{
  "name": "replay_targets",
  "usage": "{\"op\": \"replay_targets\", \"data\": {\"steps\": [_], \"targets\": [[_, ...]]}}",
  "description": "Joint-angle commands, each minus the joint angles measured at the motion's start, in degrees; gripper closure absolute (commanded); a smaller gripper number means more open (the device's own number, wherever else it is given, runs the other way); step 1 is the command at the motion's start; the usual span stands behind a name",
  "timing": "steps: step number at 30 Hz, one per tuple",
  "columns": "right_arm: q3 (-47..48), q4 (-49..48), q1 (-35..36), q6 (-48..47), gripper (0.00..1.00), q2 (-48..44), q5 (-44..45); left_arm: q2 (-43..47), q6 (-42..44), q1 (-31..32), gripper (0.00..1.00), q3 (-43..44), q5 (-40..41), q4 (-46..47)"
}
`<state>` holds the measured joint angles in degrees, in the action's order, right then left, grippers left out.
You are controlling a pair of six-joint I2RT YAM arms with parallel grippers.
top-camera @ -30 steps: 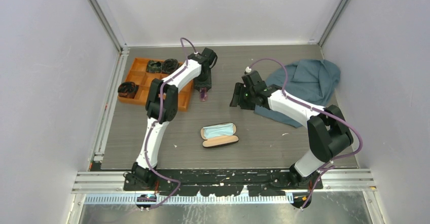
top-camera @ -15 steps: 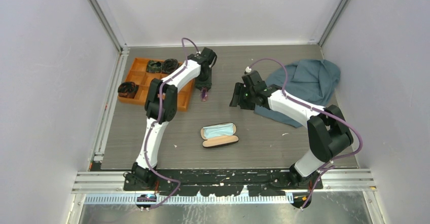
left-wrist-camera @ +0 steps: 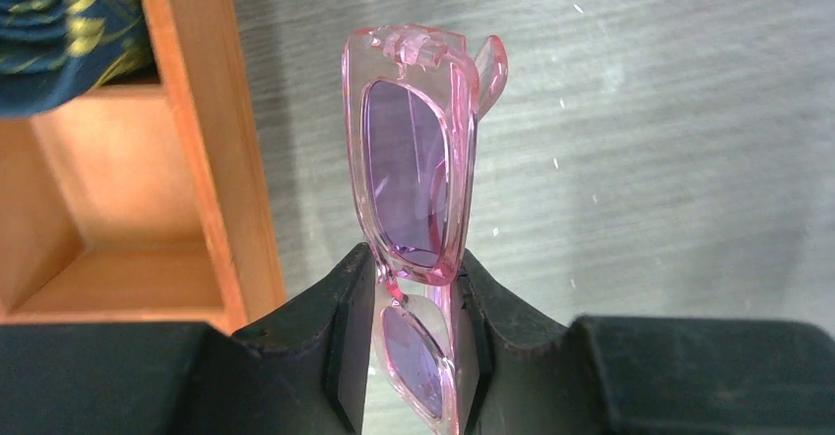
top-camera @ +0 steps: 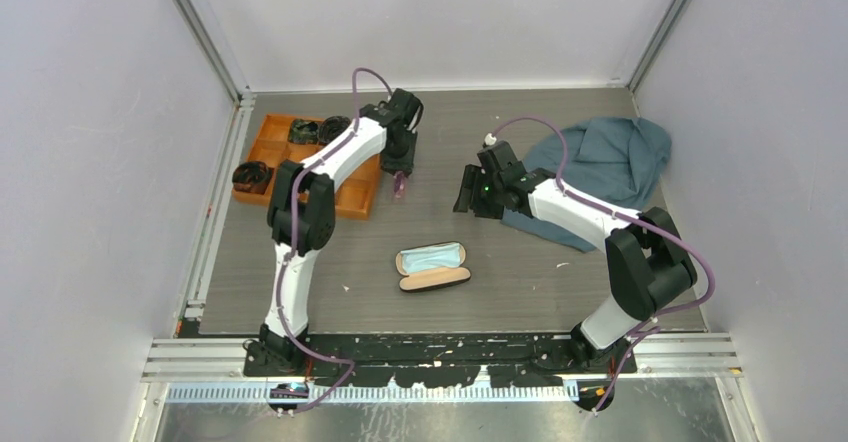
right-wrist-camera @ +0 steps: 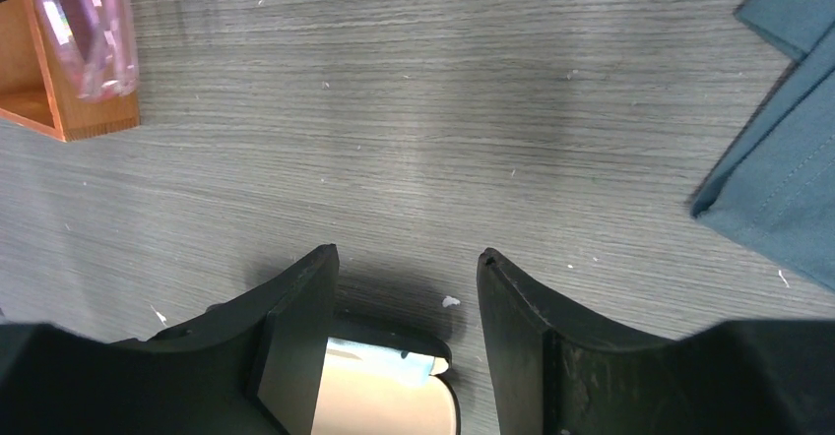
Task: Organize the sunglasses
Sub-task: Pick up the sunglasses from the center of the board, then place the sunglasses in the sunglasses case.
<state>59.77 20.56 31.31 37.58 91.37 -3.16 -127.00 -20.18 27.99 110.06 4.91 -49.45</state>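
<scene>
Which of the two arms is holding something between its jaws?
The left gripper: its jaws are clamped on the folded pink-framed sunglasses with purple lenses beside the orange tray. The right gripper stands open and empty.

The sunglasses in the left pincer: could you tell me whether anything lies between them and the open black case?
Nothing visible on the way: only bare table separates the sunglasses, gripped by the left pincer, from the case. A light-blue cloth already lies inside the case, though.

L tool w/ sunglasses shifted slightly left, maybe lifted.
</scene>
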Motion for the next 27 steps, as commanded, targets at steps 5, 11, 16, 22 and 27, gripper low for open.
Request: {"op": "replay_targets", "data": {"steps": [5, 11, 16, 22, 27], "targets": [[-1.44, -2.44, -3.25, 1.03, 0.40, -4.65, -1.15, 15.03, 4.17, 5.35, 0.74, -8.44, 5.46, 1.89], [-4.31, -3.13, -8.09, 1.51, 0.40, -6.81, -3.95, 22.80, 5.32, 12.80, 0.74, -15.61, 10.67, 1.49], [-6.62, -3.59, -10.97, 1.96, 0.40, -8.36, -5.55, 27.44, 4.40, 19.18, 0.74, -22.58, 14.79, 1.51], [-7.62, -3.79, -12.65, 1.92, 0.40, -9.15, -6.86, 31.03, 3.29, 27.37, 0.74, -29.90, 24.78, 1.15], [-7.82, -4.63, -12.76, 2.55, 0.40, -8.60, -8.18, 32.95, 3.24, 32.05, 0.74, -34.55, 28.03, 4.10]]}}
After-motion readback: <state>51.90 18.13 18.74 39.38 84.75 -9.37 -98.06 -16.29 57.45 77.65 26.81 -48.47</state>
